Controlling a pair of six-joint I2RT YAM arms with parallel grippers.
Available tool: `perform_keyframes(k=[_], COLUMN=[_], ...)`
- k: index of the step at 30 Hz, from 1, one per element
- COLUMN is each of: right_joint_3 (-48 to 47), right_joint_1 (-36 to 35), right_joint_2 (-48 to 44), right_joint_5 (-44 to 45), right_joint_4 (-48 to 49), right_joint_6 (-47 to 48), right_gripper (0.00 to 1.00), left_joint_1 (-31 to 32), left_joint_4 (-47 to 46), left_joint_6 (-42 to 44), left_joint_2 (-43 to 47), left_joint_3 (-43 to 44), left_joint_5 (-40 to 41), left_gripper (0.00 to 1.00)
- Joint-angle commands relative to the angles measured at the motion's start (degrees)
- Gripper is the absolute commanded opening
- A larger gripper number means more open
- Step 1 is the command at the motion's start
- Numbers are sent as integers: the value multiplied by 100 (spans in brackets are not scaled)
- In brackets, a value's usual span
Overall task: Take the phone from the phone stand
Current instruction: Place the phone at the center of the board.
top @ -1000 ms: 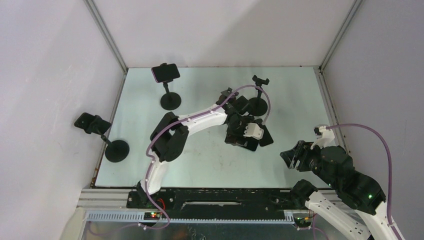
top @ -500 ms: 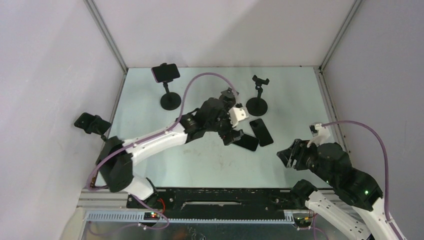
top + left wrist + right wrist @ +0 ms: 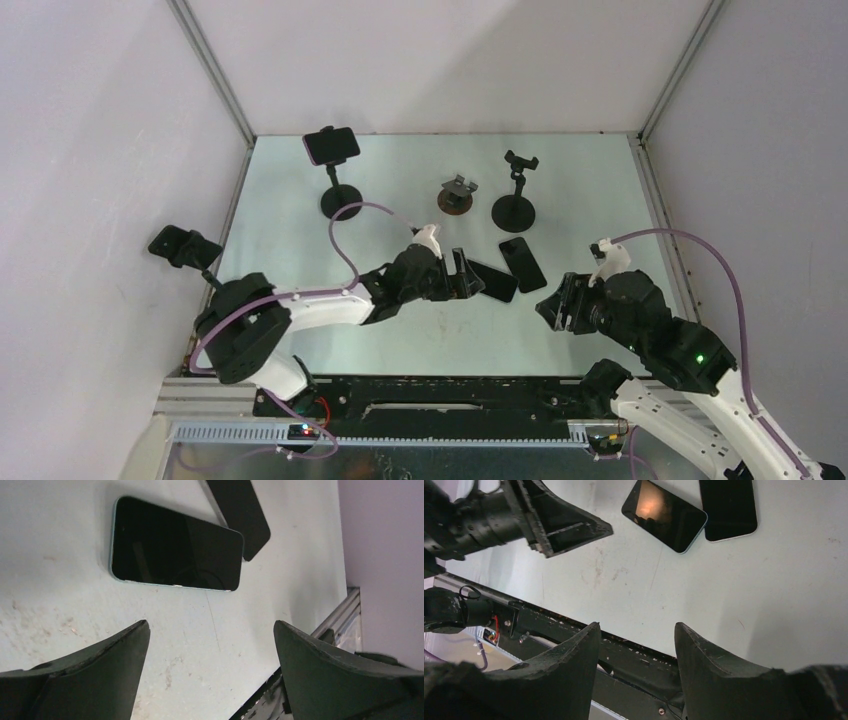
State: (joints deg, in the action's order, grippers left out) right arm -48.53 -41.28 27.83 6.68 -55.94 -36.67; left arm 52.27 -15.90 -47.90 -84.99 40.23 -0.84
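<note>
Both hands are empty right now. The left hand (image 3: 211,626) hovers low over the tabletop (image 3: 400,170) with its fingers spread wide and nothing between them. Just beyond its tips lies the blue-edged phone (image 3: 175,550), and the second flat phone (image 3: 240,510) is right beside that one. The right hand (image 3: 636,626) is also open with nothing in it, off to the near right of those two.

The one I'd go after is the phone (image 3: 330,145), clamped sideways up on its stand (image 3: 340,203) in the far left corner, well apart from both hands. There's also a left-edge stand (image 3: 175,243) with something dark in its clamp, but I can't tell if that's a phone. The tall stand (image 3: 516,185) and the low stand (image 3: 457,192) look empty.

On handling, my guess is it's a stiff slab, fairly light, with slick glass faces and a screen you don't want to knock. I'd pinch it across the thin edges at an end that sticks out past the clamp, not on the faces. That stand is a skinny post on a small round base, so it'll probably tip or drag if you yank. Pull slow, and maybe pin the base with the other hand.
</note>
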Motion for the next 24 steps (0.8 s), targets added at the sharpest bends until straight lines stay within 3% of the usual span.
perform_keyframes(k=[1, 12, 24], right_joint_3=[-25, -25, -25], right_joint_1=[-89, -109, -119], right_joint_2=[-88, -251, -219], right_joint_5=[66, 159, 245], right_joint_4=[199, 88, 31], right_joint_6=[-83, -129, -82], right_gripper=[59, 59, 59], left_joint_1=[255, 310, 270], left_joint_4=[-231, 435, 1152], left_joint_6=[-1319, -2026, -2112], left_joint_2=[-298, -1065, -1311], left_joint_3=[291, 745, 1100], left_joint_5=[851, 1215, 1543], left_gripper=[100, 100, 100])
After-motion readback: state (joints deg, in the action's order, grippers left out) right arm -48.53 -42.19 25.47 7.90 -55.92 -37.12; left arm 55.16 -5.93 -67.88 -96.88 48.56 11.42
